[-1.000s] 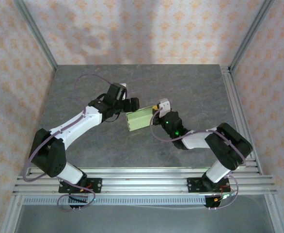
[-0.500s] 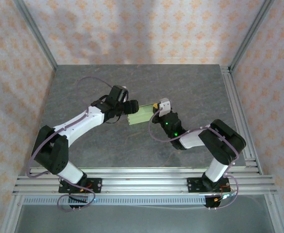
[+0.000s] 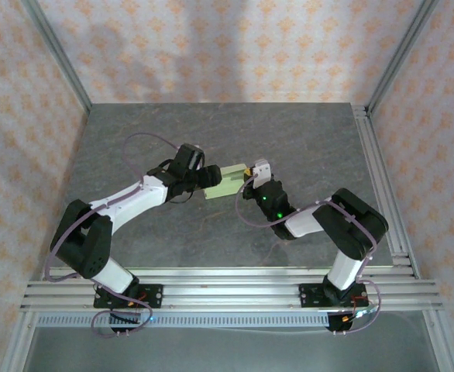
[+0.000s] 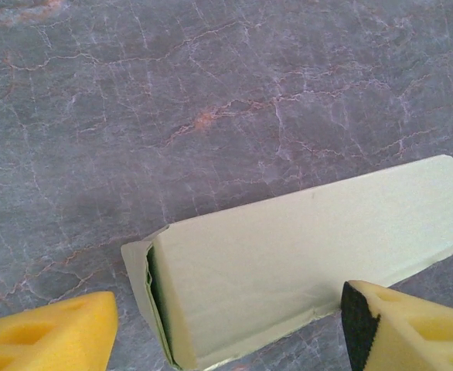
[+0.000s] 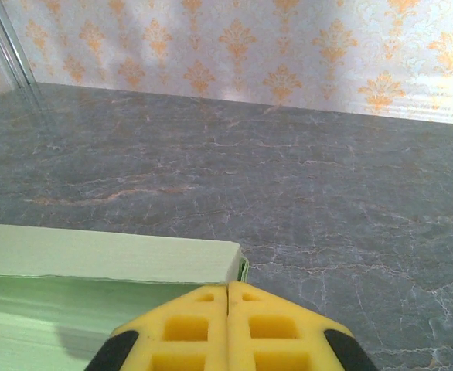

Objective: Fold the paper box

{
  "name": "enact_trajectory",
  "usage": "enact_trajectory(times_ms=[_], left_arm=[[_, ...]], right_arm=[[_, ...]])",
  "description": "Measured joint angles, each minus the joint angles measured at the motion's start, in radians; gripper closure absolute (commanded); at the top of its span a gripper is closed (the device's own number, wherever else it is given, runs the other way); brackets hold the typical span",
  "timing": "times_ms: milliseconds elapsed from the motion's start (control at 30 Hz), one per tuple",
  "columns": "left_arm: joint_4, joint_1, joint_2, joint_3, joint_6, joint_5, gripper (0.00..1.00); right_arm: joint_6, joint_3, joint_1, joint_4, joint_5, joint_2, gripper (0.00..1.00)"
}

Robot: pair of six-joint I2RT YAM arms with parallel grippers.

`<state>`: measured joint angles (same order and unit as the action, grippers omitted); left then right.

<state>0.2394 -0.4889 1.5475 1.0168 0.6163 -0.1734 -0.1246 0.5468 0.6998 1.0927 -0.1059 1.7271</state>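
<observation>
the paper box [image 3: 225, 180] has slid back and lies flatter; the left gripper [image 4: 226, 332], still wide, narrows round its end, likely to press; the right gripper [image 5: 228, 328] stays pinched shut.

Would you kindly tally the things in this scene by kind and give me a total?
Paper box: 1
Robot arms: 2, the left arm and the right arm
Grey table: 1
Total: 4
</observation>
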Motion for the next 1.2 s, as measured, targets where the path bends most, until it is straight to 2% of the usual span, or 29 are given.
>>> enact_trajectory(times_ms=[133,267,433,500,600,667,767,833,967,1100,1200], left_arm=[[-0.032,-0.001,0.011,-0.009,0.011,-0.005,0.49],[-0.056,-0.001,0.039,-0.011,0.014,-0.003,0.58],[-0.078,-0.001,0.044,-0.012,0.016,-0.002,0.59],[-0.078,-0.001,0.044,-0.012,0.015,-0.002,0.59],[-0.077,-0.001,0.044,-0.012,0.014,-0.002,0.59],[-0.076,-0.001,0.044,-0.011,0.012,0.000,0.59],[-0.071,-0.001,0.044,-0.008,0.011,0.002,0.59],[-0.066,-0.001,0.044,-0.005,0.011,0.003,0.59],[-0.061,-0.001,0.044,-0.002,0.004,0.002,0.58],[-0.051,-0.001,0.044,0.003,0.003,0.002,0.58],[-0.045,-0.001,0.044,0.004,-0.004,0.002,0.58]], right_arm=[[0.000,0.000,0.003,-0.001,0.000,0.000,0.89],[0.005,0.000,0.001,0.000,0.000,0.000,0.86],[0.007,0.000,0.001,0.000,0.000,0.000,0.85],[0.008,0.000,0.001,0.000,0.001,0.000,0.80],[0.016,0.000,0.001,0.000,0.003,-0.001,0.59],[0.014,-0.003,0.001,0.000,0.008,-0.010,0.40],[0.015,-0.015,0.001,-0.001,0.013,-0.047,0.24],[0.019,-0.020,0.000,-0.002,0.017,-0.079,0.18],[0.063,-0.002,-0.015,-0.079,0.022,-0.151,0.13],[0.144,0.173,-0.066,-0.359,0.051,-0.171,0.15],[0.200,0.288,-0.108,-0.507,0.088,-0.167,0.18]])
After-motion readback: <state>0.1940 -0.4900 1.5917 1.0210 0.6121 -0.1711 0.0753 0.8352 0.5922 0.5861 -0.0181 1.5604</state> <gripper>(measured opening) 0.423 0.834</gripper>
